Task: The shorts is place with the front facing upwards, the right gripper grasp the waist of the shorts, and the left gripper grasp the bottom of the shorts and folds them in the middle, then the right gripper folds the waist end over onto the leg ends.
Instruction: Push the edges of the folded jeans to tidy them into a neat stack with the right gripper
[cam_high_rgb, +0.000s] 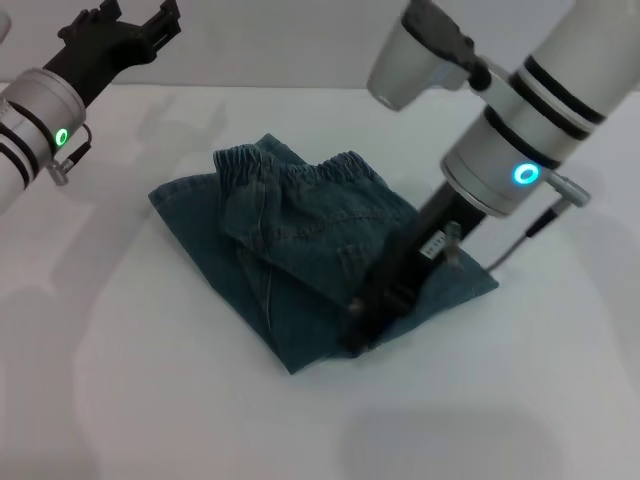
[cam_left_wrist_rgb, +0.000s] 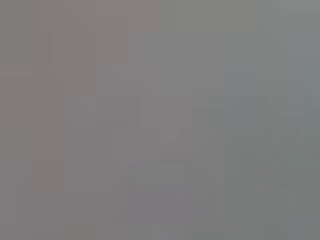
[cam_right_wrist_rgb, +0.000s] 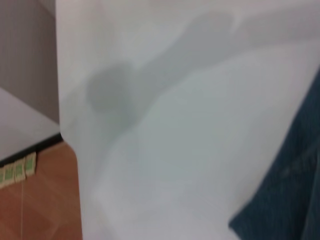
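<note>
Black clamp-like right gripper (cam_high_rgb: 362, 322) held above folded blue-green denim shorts (cam_high_rgb: 300, 250), mid-table; finger opening impossible to tell. Soft, limp, fairly heavy cloth: best taken at gathered elastic waistband (cam_high_rgb: 290, 165). Black two-pronged left gripper (cam_high_rgb: 135, 30) raised, apparently open, empty.

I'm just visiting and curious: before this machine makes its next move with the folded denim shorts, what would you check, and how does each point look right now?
1. Blue-green denim shorts lie wholly on the white table: ok.
2. Gathered elastic waistband has been brought over onto the leg ends: cannot tell, since the waistband lies on the far side and the straight hems are not clearly seen.
3. Black right gripper is still above the near edge of the fabric: ok; whether it is pinching cloth: cannot tell.
4. Black two-pronged left gripper is raised clear at the far left, prongs apart: ok.
5. Fold lies flat: not ok, the upper layer looks rumpled.
</note>
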